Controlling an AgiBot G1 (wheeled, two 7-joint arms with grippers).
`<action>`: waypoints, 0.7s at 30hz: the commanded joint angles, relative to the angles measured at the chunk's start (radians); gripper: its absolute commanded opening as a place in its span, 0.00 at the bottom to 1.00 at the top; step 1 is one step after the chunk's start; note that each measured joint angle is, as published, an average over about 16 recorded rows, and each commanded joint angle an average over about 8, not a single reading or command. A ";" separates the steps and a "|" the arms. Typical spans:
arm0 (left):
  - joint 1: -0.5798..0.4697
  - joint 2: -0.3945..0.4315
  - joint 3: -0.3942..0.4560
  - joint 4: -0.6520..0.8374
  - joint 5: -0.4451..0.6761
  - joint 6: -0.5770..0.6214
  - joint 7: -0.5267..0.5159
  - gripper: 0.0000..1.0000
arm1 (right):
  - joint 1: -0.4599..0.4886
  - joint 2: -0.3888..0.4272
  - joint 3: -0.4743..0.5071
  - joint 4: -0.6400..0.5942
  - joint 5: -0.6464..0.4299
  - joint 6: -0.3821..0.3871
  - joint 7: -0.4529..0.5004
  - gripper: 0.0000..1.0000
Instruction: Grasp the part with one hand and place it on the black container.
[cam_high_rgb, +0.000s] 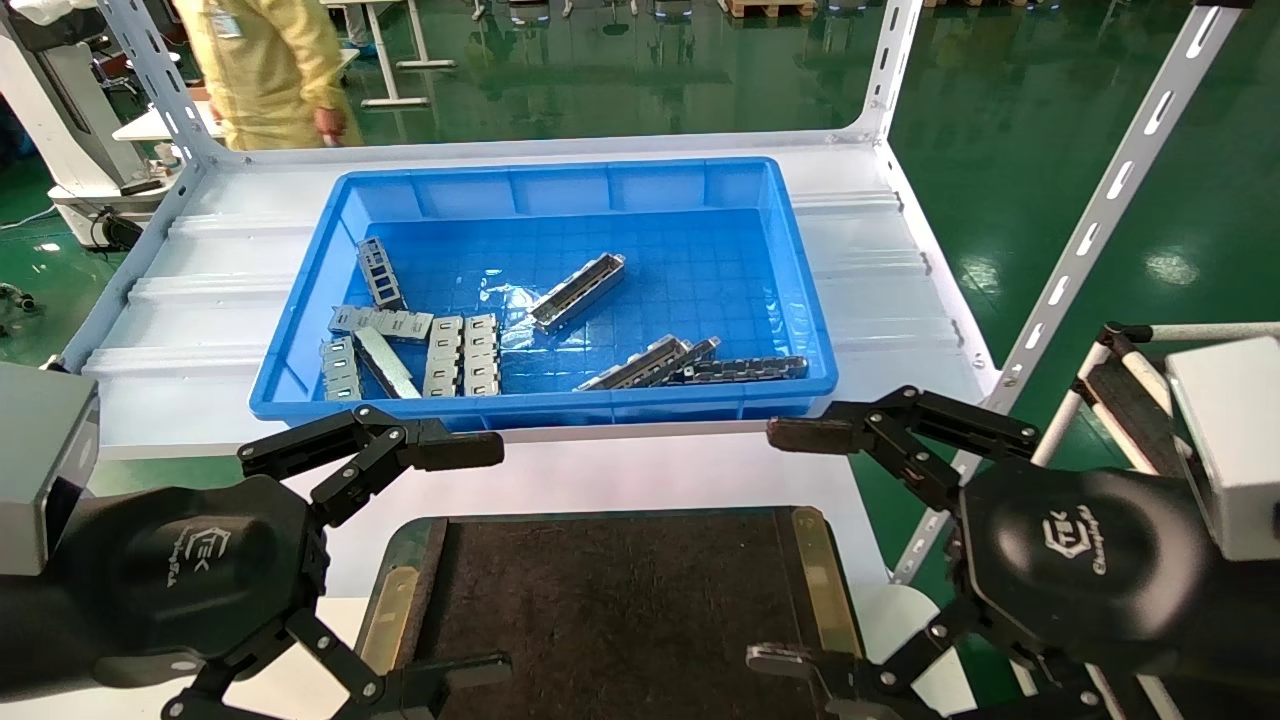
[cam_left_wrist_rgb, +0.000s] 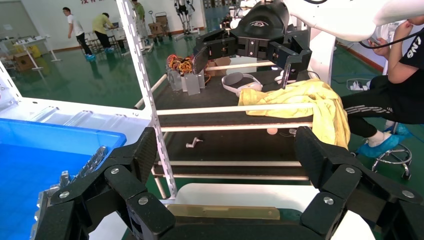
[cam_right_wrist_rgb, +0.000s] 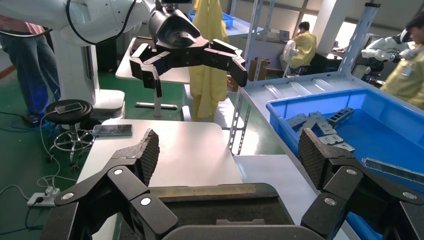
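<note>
The part (cam_high_rgb: 578, 291), a long silver-grey channel piece, lies at a slant in the middle of the blue bin (cam_high_rgb: 300, 300); a piece like it shows in the right wrist view (cam_right_wrist_rgb: 395, 169). The black container (cam_high_rgb: 620, 600) sits in front of the bin, with brass strips on its left and right edges. My left gripper (cam_high_rgb: 478, 560) hovers over the container's left edge, open and empty. My right gripper (cam_high_rgb: 790, 548) hovers over its right edge, open and empty. The wrist views show the left gripper (cam_left_wrist_rgb: 227, 155) and the right gripper (cam_right_wrist_rgb: 231, 152) with jaws wide apart and nothing between them.
In the bin lie several short grey slotted blocks (cam_high_rgb: 460, 355) at the left, a second long channel piece (cam_high_rgb: 645, 364) and a dark chain-like strip (cam_high_rgb: 745, 369) by the front wall. White rack uprights (cam_high_rgb: 1100, 215) stand at the right. A person in yellow (cam_high_rgb: 270, 70) stands behind the table.
</note>
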 joint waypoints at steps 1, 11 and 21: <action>0.000 0.000 0.000 0.000 0.000 0.000 0.000 1.00 | 0.000 0.000 0.000 0.000 0.000 0.000 0.000 1.00; 0.000 0.000 0.000 0.000 0.000 0.000 0.000 1.00 | 0.000 0.000 0.000 0.000 0.000 0.000 0.000 1.00; -0.006 0.003 0.001 0.007 0.008 -0.005 0.003 1.00 | 0.000 0.000 0.000 0.000 0.000 0.000 0.000 1.00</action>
